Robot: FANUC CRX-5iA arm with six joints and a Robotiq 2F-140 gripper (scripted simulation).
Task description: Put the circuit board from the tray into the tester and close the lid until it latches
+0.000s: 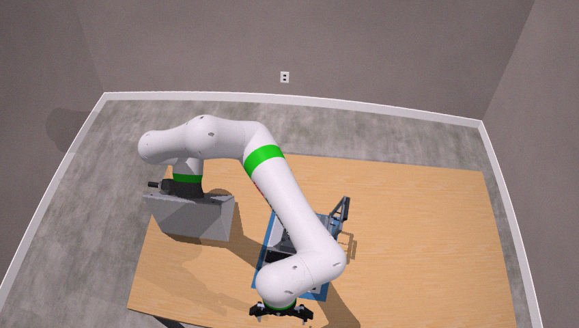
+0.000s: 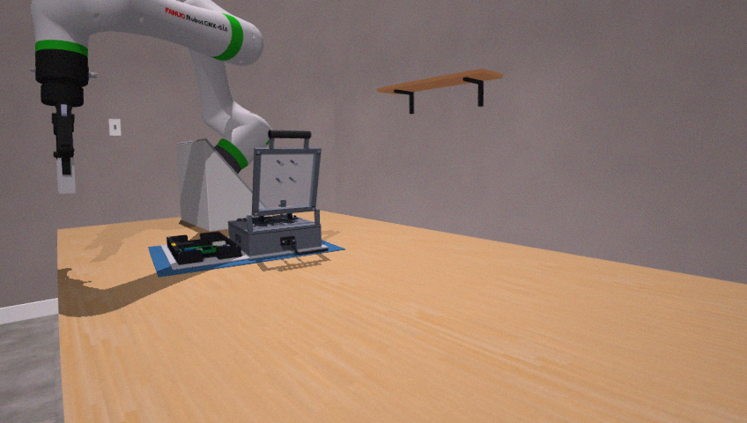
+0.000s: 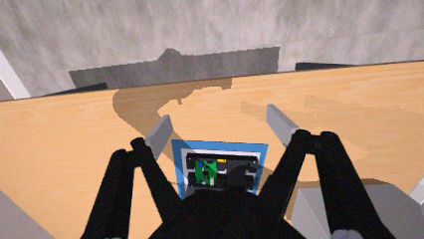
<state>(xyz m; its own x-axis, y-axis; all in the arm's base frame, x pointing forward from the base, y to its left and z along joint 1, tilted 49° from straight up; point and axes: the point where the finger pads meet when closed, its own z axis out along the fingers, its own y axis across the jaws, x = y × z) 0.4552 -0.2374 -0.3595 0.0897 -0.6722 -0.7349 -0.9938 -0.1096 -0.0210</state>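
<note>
Overhead, the wide-open, empty black two-finger gripper point(image 1: 280, 318) point(image 2: 65, 174) point(image 3: 217, 118) hangs high; at six o'clock in the wrist view, the green rectangular circuit board point(image 2: 208, 249) point(image 3: 205, 172) lies in the black pocketed tray point(image 2: 189, 256) point(image 3: 241, 159). An off-center descent could strike its walls.

The tray point(image 2: 183, 256) point(image 3: 188, 164) sits on a mat point(image 1: 319, 296) point(image 2: 159, 264) point(image 3: 219, 145) on the desk point(image 1: 406, 227) point(image 2: 366, 324) point(image 3: 60, 129). In the exterior view, the tester point(image 2: 272, 241) stands just right of it on that mat, the lid point(image 2: 285, 181) upright above the tester, and the arm's pedestal point(image 2: 195, 183) behind the tray.
</note>
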